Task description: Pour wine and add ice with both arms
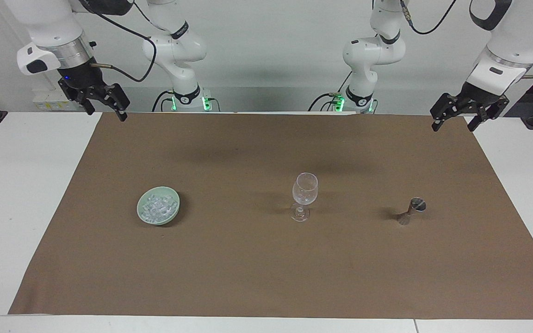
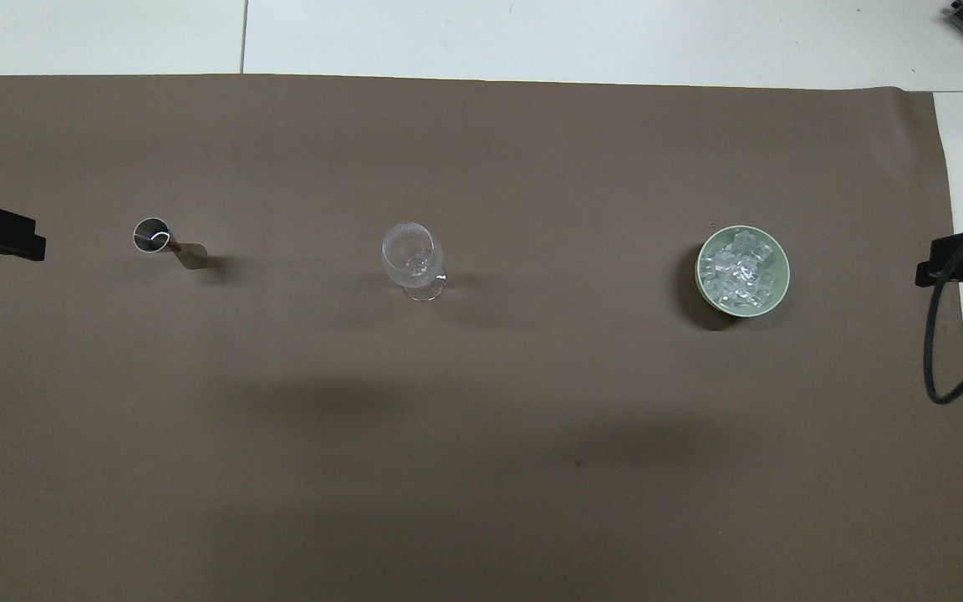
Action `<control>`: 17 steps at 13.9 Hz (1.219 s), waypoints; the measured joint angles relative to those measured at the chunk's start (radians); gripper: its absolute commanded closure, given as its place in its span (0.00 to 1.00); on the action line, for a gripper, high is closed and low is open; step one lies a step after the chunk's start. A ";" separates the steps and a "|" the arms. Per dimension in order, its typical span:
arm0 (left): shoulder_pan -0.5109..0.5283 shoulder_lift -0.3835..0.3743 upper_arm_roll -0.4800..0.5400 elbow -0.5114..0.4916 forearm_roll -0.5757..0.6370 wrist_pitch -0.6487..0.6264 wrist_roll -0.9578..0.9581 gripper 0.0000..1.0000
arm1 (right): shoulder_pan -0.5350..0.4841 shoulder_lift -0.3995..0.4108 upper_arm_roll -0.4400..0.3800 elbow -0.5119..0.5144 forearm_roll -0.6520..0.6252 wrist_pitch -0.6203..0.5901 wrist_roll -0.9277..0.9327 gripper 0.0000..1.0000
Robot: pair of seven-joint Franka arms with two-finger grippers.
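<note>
Here you have both arms waiting, raised high at opposite ends of the brown mat (image 1: 266, 259) on the tabletop (image 1: 12, 194). Your left end effector (image 1: 454, 119) hangs high at its own end of the mat, fingers spread wide and holding nothing; your right end effector (image 1: 107, 106) does the same at the other end. In a row across the mat you see a small metal jigger (image 1: 412, 210) toward the left arm's end, an upright wine glass (image 1: 304, 196) in the middle, and a green bowl (image 1: 142, 212) heaped with ice (image 1: 158, 206) toward the right arm's end, all well apart. You cannot make out the wine.
</note>
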 measured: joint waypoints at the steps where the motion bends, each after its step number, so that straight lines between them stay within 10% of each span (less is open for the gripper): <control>1: 0.006 0.000 0.001 0.000 0.000 0.000 0.000 0.00 | 0.000 0.000 0.000 0.000 0.000 0.000 0.000 0.00; 17: 0.022 0.000 0.001 0.000 0.000 0.000 0.000 0.00 | 0.000 0.000 0.000 0.000 0.000 0.000 0.000 0.00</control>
